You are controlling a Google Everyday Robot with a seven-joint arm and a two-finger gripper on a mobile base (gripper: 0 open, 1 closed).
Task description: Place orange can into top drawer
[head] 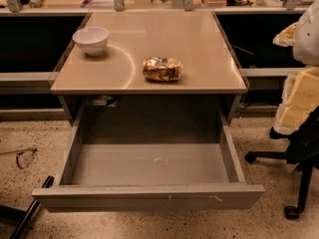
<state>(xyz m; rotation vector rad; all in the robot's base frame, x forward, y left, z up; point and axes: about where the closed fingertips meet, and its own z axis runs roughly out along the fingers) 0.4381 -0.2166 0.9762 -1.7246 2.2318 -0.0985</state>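
A smooth, rounded, grey-white arm shell shows at the right edge, plain-surfaced, with no cables or markings to be made out. The gripper is in view below it.

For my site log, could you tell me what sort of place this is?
Likely an office or lab: a counter over an open top drawer, a wheeled office chair, speckled floor. Gripper in view.

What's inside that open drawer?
Nothing visible: the drawer shows only a bare grey floor with whitish scuffs. Its rear end lies in shadow under the tabletop, so that part cannot be checked. The can lies on the tabletop. The gripper is in view.
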